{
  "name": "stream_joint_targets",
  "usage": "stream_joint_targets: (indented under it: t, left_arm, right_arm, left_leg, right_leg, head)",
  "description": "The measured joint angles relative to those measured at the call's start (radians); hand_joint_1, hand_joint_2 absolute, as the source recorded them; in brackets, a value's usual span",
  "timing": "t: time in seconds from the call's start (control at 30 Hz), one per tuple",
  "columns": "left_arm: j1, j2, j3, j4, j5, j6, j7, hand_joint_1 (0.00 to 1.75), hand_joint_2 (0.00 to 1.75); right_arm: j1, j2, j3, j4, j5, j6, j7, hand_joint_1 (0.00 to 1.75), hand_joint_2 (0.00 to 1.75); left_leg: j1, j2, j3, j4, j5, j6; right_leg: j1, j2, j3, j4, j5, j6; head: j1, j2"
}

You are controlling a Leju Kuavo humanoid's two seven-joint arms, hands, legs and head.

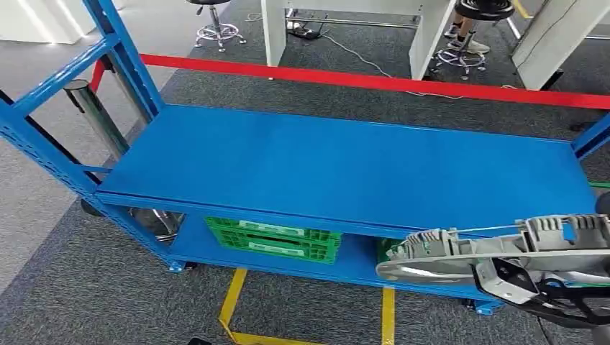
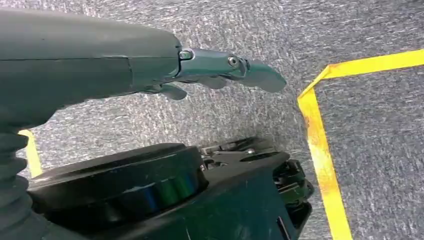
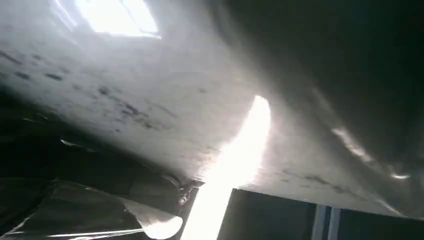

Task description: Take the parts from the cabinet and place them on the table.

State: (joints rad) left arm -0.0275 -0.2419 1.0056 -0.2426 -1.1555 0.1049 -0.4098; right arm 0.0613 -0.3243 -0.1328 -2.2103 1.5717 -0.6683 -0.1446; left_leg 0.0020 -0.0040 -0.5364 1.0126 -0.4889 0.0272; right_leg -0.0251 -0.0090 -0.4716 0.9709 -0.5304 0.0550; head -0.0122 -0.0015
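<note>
A long grey cast part (image 1: 460, 251) with ribs and a smooth curved edge hangs in front of the blue cabinet's lower right. My right hand (image 1: 543, 287) grips it from below at its right end. Seen close in the right wrist view, the part's pale scuffed surface (image 3: 175, 115) is blurred and a dark finger shows beside it. The cabinet's wide blue top shelf (image 1: 345, 165) is bare. A green crate (image 1: 277, 241) sits on the lower shelf, with a second green one (image 1: 388, 248) half hidden behind the part. My left hand (image 2: 165, 65) hangs over the grey carpet, fingers stretched out, holding nothing.
A red barrier tape (image 1: 374, 80) runs behind the cabinet, with a chrome post (image 1: 93, 115) at the left. Yellow floor tape (image 1: 234, 302) marks the carpet in front. White desk legs, stools and a person's feet (image 1: 467, 39) lie beyond the tape.
</note>
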Motion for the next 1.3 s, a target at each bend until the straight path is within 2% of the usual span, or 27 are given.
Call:
stream_joint_targets:
  t: [0.2,0.27,0.3,0.33,0.37,0.43,0.47,0.5,0.53,0.57,0.6,0.63,0.67,0.8,0.83,0.87,0.93,0.97,1.0,1.03,1.07,1.1,1.13,1.17,1.2,1.27,1.3]
  left_arm:
    - [0.0,0.002,0.007,0.0,0.005,0.0,0.013,0.0,1.75]
    - [-0.001,0.001,0.011,0.0,0.005,0.0,0.014,0.0,1.75]
    - [-0.001,0.001,0.011,0.0,0.006,0.0,0.014,0.0,1.75]
    - [-0.002,-0.001,0.012,0.0,0.006,-0.001,0.015,0.0,1.75]
    - [-0.003,-0.001,0.013,0.0,0.007,-0.002,0.015,0.0,1.75]
    - [-0.003,-0.003,0.015,0.0,0.007,-0.003,0.016,0.0,1.75]
    - [-0.003,-0.003,0.017,0.0,0.007,-0.004,0.017,0.0,1.75]
    - [-0.002,-0.004,0.018,0.0,0.008,-0.006,0.019,0.0,1.75]
    - [-0.002,-0.004,0.018,0.0,0.007,-0.008,0.023,0.0,1.75]
    - [-0.002,-0.005,0.019,0.0,0.007,-0.009,0.024,0.0,1.75]
    - [-0.003,-0.006,0.019,0.0,0.007,-0.01,0.025,0.0,1.75]
    - [-0.003,-0.006,0.019,0.0,0.007,-0.01,0.026,0.0,1.75]
    - [-0.003,-0.005,0.02,0.0,0.006,-0.01,0.028,0.0,1.75]
    - [-0.003,-0.005,0.026,0.0,0.004,-0.01,0.034,0.0,1.75]
    - [-0.003,-0.005,0.026,0.0,0.002,-0.018,0.036,0.0,1.75]
    - [-0.003,-0.004,0.026,0.0,0.0,-0.026,0.037,0.0,1.75]
    - [-0.003,0.007,0.026,0.0,-0.003,-0.043,0.041,0.0,1.75]
    - [-0.002,0.012,0.025,0.0,-0.004,-0.047,0.041,0.0,1.75]
    - [-0.001,0.016,0.025,0.0,-0.004,-0.054,0.041,0.0,1.75]
    - [0.001,0.018,0.026,0.0,-0.003,-0.056,0.041,0.0,1.75]
    - [0.002,0.021,0.026,0.0,-0.004,-0.06,0.041,0.0,1.75]
    - [0.001,0.021,0.026,0.0,-0.004,-0.06,0.041,0.0,1.75]
    - [0.001,0.023,0.026,0.0,-0.005,-0.06,0.041,0.0,1.75]
    - [-0.001,0.026,0.026,-0.001,-0.005,-0.06,0.041,0.0,1.75]
    - [-0.001,0.027,0.025,-0.001,-0.005,-0.06,0.041,0.0,1.75]
    - [-0.001,0.027,0.025,-0.001,-0.006,-0.06,0.042,0.0,1.75]
    - [0.002,0.029,0.025,-0.001,-0.006,-0.06,0.043,0.0,1.75]
  right_arm:
    - [-0.006,0.014,0.0,0.005,0.0,0.0,0.007,1.75,1.75]
    - [-0.006,0.017,0.0,0.009,0.0,0.0,0.011,1.75,1.75]
    - [-0.006,0.017,0.0,0.011,0.0,0.0,0.016,1.75,1.75]
    - [-0.005,0.017,-0.001,0.012,0.0,0.0,0.019,1.75,1.75]
    - [-0.007,0.018,-0.001,0.014,0.0,0.0,0.021,1.75,1.75]
    - [-0.003,0.018,-0.001,0.018,0.0,0.0,0.022,1.75,1.75]
    - [-0.001,0.019,-0.001,0.021,0.0,0.0,0.023,1.75,1.75]
    - [0.0,0.021,-0.001,0.025,0.0,0.0,0.025,1.75,1.75]
    - [0.0,0.023,-0.001,0.03,0.0,0.0,0.027,1.75,1.75]
    - [0.0,0.024,-0.002,0.032,0.0,0.0,0.028,1.75,1.75]
    - [0.0,0.026,-0.003,0.035,0.0,0.0,0.03,1.75,1.75]
    - [-0.001,0.029,-0.004,0.038,0.0,0.0,0.029,1.75,1.75]
    - [-0.002,0.034,-0.008,0.043,0.0,0.0,0.024,1.75,1.75]
    - [0.003,0.05,-0.018,0.056,0.001,0.0,0.031,1.75,1.75]
    - [0.002,0.051,-0.018,0.06,0.001,0.0,0.03,1.75,1.75]
    - [0.003,0.053,-0.018,0.064,0.001,0.0,0.029,1.75,1.75]
    - [0.004,0.062,-0.019,0.072,0.001,0.0,0.027,1.75,1.75]
    - [0.005,0.065,-0.019,0.075,0.001,0.0,0.026,1.75,1.75]
    - [0.007,0.069,-0.02,0.079,0.001,0.0,0.025,1.75,1.75]
    - [0.008,0.071,-0.022,0.082,0.001,0.0,0.024,1.75,1.75]
    - [0.008,0.074,-0.025,0.085,0.001,0.0,0.024,1.75,1.75]
    - [0.009,0.076,-0.027,0.087,0.001,0.0,0.024,1.75,1.75]
    - [0.009,0.077,-0.028,0.089,0.001,0.0,0.024,1.75,1.75]
    - [0.009,0.078,-0.029,0.091,0.001,0.0,0.024,1.75,1.75]
    - [0.009,0.08,-0.032,0.093,0.001,0.001,0.024,1.75,1.75]
    - [0.01,0.082,-0.034,0.098,0.002,0.003,0.023,1.75,1.75]
    - [0.011,0.082,-0.035,0.1,0.002,0.004,0.023,1.75,1.75]
  left_leg:
    - [-0.01,0.0,-0.002,0.006,-0.004,0.006]
    - [-0.013,-0.001,-0.003,0.004,-0.003,0.012]
    - [-0.008,0.0,0.002,-0.01,0.004,0.02]
    - [-0.004,0.0,0.006,-0.02,0.01,0.025]
    - [-0.003,0.001,0.005,-0.021,0.011,0.029]
    - [-0.005,0.001,0.003,-0.021,0.014,0.031]
    - [-0.007,0.001,0.002,-0.02,0.014,0.031]
    - [-0.007,0.001,0.002,-0.02,0.014,0.031]
    - [-0.006,-0.001,0.003,-0.019,0.014,0.031]
    - [-0.005,-0.002,0.003,-0.018,0.013,0.028]
    - [-0.003,-0.004,0.004,-0.014,0.009,0.023]
    - [-0.002,-0.006,0.002,-0.007,0.004,0.015]
    - [-0.008,-0.009,-0.008,0.001,0.0,0.006]
    - [-0.007,-0.012,-0.023,0.014,0.008,-0.016]
    - [-0.004,-0.011,-0.028,0.026,-0.01,-0.022]
    - [-0.004,-0.006,-0.041,0.061,-0.046,-0.027]
    - [-0.002,-0.006,-0.098,0.21,-0.137,-0.033]
    - [-0.002,-0.005,-0.12,0.274,-0.165,-0.034]
    - [-0.002,-0.005,-0.127,0.309,-0.171,-0.033]
    - [-0.002,-0.005,-0.114,0.298,-0.156,-0.03]
    - [-0.003,-0.005,-0.079,0.243,-0.121,-0.023]
    - [-0.005,-0.005,-0.031,0.163,-0.084,-0.015]
    - [-0.009,-0.005,0.031,0.061,-0.054,-0.003]
    - [-0.016,-0.003,0.065,-0.004,-0.067,0.009]
    - [-0.017,0.0,0.065,-0.006,-0.052,0.003]
    - [-0.024,-0.001,0.054,-0.009,-0.047,0.007]
    - [-0.025,-0.001,0.051,-0.014,-0.035,0.014]
  right_leg:
    - [-0.008,0.0,-0.001,-0.002,0.003,0.007]
    - [-0.01,0.0,0.0,-0.007,0.006,0.014]
    - [-0.01,0.0,0.001,-0.008,0.003,0.019]
    - [-0.012,0.002,-0.015,0.009,-0.011,0.017]
    - [-0.011,0.004,-0.041,0.058,-0.041,0.014]
    - [-0.011,0.006,-0.128,0.227,-0.114,0.015]
    - [-0.011,0.006,-0.17,0.299,-0.133,0.017]
    - [-0.011,0.006,-0.188,0.321,-0.123,0.018]
    - [-0.011,0.006,-0.183,0.296,-0.085,0.018]
    - [-0.013,0.005,-0.164,0.242,-0.04,0.02]
    - [-0.016,0.005,-0.126,0.15,0.019,0.021]
    - [-0.019,0.005,-0.092,0.067,0.052,0.023]
    - [-0.011,0.011,-0.067,0.059,0.038,0.019]
    - [-0.011,0.014,-0.088,0.055,0.037,-0.007]
    - [-0.014,0.009,-0.091,0.051,0.041,-0.016]
    - [-0.013,0.008,-0.094,0.051,0.044,-0.024]
    - [-0.008,0.002,-0.108,0.052,0.052,-0.038]
    - [-0.005,0.0,-0.115,0.052,0.057,-0.042]
    - [-0.002,-0.001,-0.122,0.052,0.063,-0.044]
    - [0.002,-0.002,-0.129,0.052,0.069,-0.045]
    - [0.005,-0.002,-0.137,0.052,0.076,-0.045]
    - [0.008,-0.002,-0.143,0.052,0.082,-0.045]
    - [0.01,-0.002,-0.149,0.052,0.089,-0.043]
    - [0.009,-0.003,-0.152,0.052,0.095,-0.04]
    - [0.011,-0.003,-0.155,0.051,0.103,-0.033]
    - [0.005,-0.007,-0.157,0.049,0.117,-0.019]
    - [0.005,-0.008,-0.156,0.042,0.127,-0.011]
  head:
    - [-0.001,0.0]
    - [-0.001,0.0]
    - [0.0,0.0]
    - [0.001,0.0]
    - [0.004,0.0]
    - [0.007,0.0]
    - [0.007,0.0]
    - [0.007,0.0]
    - [0.007,0.0]
    - [0.008,0.0]
    - [0.007,0.0]
    - [0.008,0.0]
    - [0.008,0.0]
    - [0.007,0.0]
    - [0.007,0.0]
    - [0.004,0.0]
    - [0.002,0.0]
    - [0.003,0.0]
    - [0.003,0.0]
    - [0.003,0.0]
    - [0.003,0.0]
    - [0.003,0.0]
    - [0.003,0.0]
    - [0.004,0.0]
    - [0.005,0.0]
    - [0.004,0.0]
    - [0.004,0.0]
